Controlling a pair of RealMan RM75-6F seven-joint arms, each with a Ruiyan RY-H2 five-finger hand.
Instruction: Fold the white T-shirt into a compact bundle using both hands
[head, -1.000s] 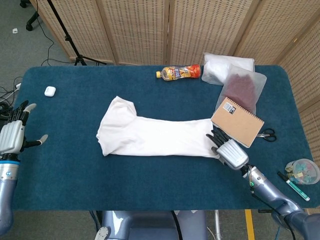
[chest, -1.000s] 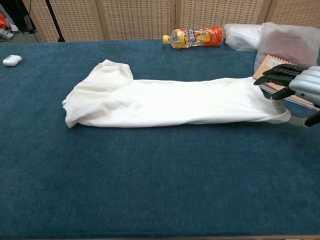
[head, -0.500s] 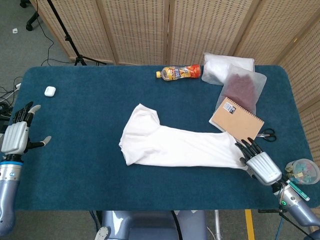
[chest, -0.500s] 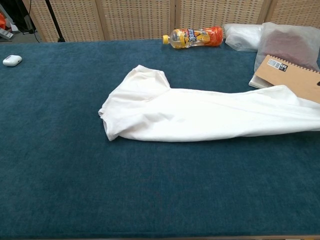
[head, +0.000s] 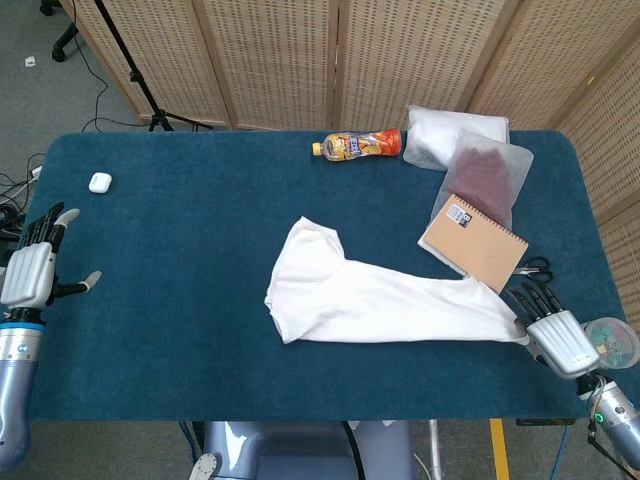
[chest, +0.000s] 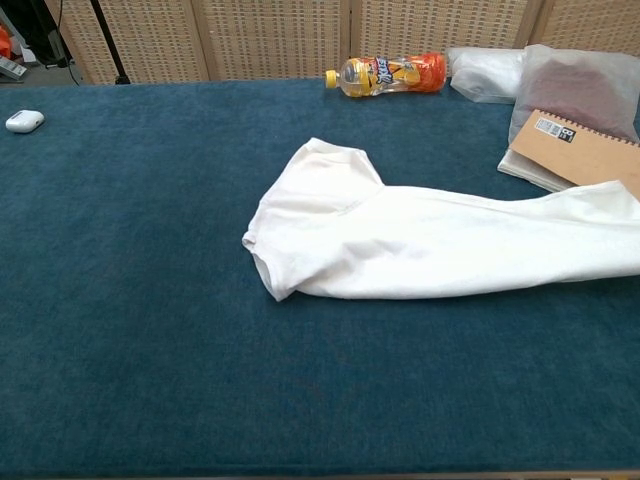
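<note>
Right hand (head: 560, 340) low at the table's (head: 180, 340) front right corner, fingers (head: 527, 300) pointing up-left, touching the right end of the shirt (head: 380, 300); grip on the cloth hidden, cannot tell whether pinched or merely resting. Out of the chest view. Left hand (head: 30, 272) hovering off the table's left edge, fingers apart, holding nothing, well apart from the shirt.

White shirt stretched as a long narrow band across the blue table, right of centre, its right end under the right hand's fingertips, its left end bunched into a rounded lump near mid-table. In the chest view, right end running out of the picture's edge.

Just behind the shirt's right end, a brown notebook (head: 474, 243), lying partly on a frosted bag (head: 484, 180) with dark red contents. Behind that, a white bag (head: 450, 132) and a bottle (head: 358, 145) on its side near the back edge. Scissors (head: 537, 268) beside the notebook. A clear tub (head: 612, 342) at the right edge. Small white case (head: 99, 182) far left.

Broad bare blue cloth left of the shirt and along the front edge
</note>
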